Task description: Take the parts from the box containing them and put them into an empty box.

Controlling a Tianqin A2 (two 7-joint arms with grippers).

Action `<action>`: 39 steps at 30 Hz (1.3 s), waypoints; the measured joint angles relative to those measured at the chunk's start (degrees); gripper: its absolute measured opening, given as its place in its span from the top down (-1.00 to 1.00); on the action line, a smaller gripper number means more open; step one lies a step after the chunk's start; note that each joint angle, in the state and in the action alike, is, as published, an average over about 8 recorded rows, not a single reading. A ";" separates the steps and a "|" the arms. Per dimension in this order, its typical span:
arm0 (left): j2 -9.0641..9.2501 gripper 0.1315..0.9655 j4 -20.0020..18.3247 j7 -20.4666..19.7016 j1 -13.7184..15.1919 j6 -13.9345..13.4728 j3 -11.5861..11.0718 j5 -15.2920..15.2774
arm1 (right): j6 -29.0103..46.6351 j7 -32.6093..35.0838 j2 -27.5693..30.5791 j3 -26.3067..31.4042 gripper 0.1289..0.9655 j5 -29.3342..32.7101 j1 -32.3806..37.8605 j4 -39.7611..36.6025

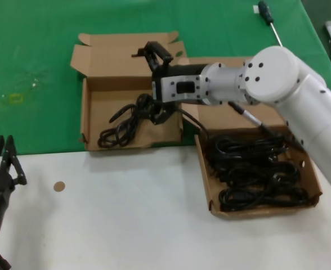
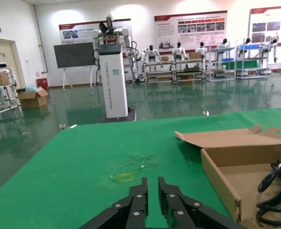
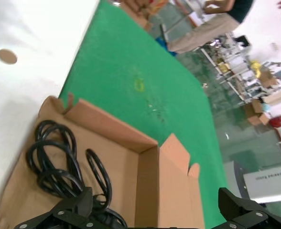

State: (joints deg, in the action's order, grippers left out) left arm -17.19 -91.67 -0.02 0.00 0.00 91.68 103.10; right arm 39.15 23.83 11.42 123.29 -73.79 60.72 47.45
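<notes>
The narrower cardboard box (image 1: 85,112) lies on the green cloth with one black cord bundle (image 1: 123,126) in it. My right gripper (image 1: 147,84) hangs over that box's right side, open wide with nothing between its fingers; its lower finger (image 1: 154,115) is right at the bundle's edge. The right wrist view shows the same cord (image 3: 59,162) on the box floor (image 3: 124,162), beside one finger (image 3: 78,205). The wider box (image 1: 206,180), to the right, holds several black cord bundles (image 1: 255,169). My left gripper (image 1: 2,154) is parked at the near left, shut and empty.
A screwdriver (image 1: 267,17) lies on the green cloth at the far right. A small brown disc (image 1: 58,185) sits on the white table surface near the left arm. My right arm crosses above the wider box's lid (image 1: 219,118). The left wrist view shows the narrower box's wall (image 2: 221,181).
</notes>
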 joint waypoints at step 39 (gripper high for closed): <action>0.00 -0.53 0.00 0.00 0.00 0.00 0.00 0.01 | -20.36 -12.38 3.00 -16.45 -1.00 -15.26 -31.58 22.99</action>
State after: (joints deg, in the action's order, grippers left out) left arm -17.19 -91.67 -0.02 0.00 0.00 91.68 103.12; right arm 18.79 11.45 14.42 106.84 -89.05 29.14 70.45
